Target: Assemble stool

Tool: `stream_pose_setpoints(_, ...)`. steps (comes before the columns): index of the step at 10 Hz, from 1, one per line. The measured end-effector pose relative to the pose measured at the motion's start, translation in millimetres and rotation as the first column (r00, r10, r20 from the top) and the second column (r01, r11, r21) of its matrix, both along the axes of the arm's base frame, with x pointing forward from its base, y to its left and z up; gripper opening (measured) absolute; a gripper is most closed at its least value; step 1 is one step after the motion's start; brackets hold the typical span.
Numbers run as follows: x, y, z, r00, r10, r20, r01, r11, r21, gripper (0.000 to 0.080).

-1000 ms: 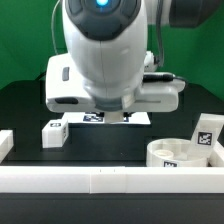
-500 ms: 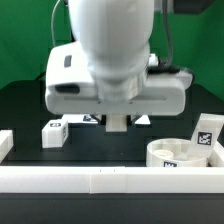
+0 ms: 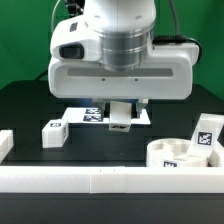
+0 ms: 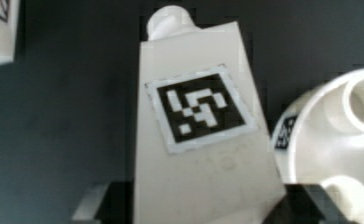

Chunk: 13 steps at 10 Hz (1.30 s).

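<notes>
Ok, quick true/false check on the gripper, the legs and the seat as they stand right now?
1. The gripper grips the held leg between its fingers. True.
2. The seat lies at the exterior view's left. False: it lies at the right, behind the front rail.
3. A loose leg sits apart from the seat, at the exterior view's left. True.
4. The held leg is plugged into a seat socket. False: it is clear of the seat.
</notes>
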State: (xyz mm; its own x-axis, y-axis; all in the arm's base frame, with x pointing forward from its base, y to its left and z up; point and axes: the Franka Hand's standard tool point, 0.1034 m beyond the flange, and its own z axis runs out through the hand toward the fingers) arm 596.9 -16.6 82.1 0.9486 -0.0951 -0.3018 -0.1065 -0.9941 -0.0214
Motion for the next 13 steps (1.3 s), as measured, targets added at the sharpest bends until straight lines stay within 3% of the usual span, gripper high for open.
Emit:
stream_pose_setpoints(2, 5.6, 6.5, 8.6, 0.994, -0.025, 0.109, 0.027, 1.000, -0.016, 0.0324)
stream_pose_setpoints(3, 4.7, 9.7, 18.1, 0.991, -0.028, 0.134, 0.030, 0.999, -0.014, 0.0324)
stream_pose_setpoints(5, 18.9, 18.3, 38.1, 0.967, -0.035, 0.254, 0.041, 0.999, -0.020, 0.0324)
stream_pose_setpoints(7, 21.3, 15.3, 30.9, 0.920, -0.029, 0.391, 0.048, 0.998, -0.039, 0.0324)
stream_pose_setpoints(10, 21.8, 37.4, 31.2, 0.912, -0.114, 0.395, 0.128, 0.992, -0.008, 0.0324)
stream_pose_setpoints(13, 21.3, 35.7, 29.6, 0.913, -0.108, 0.393, 0.122, 0.992, -0.010, 0.0324)
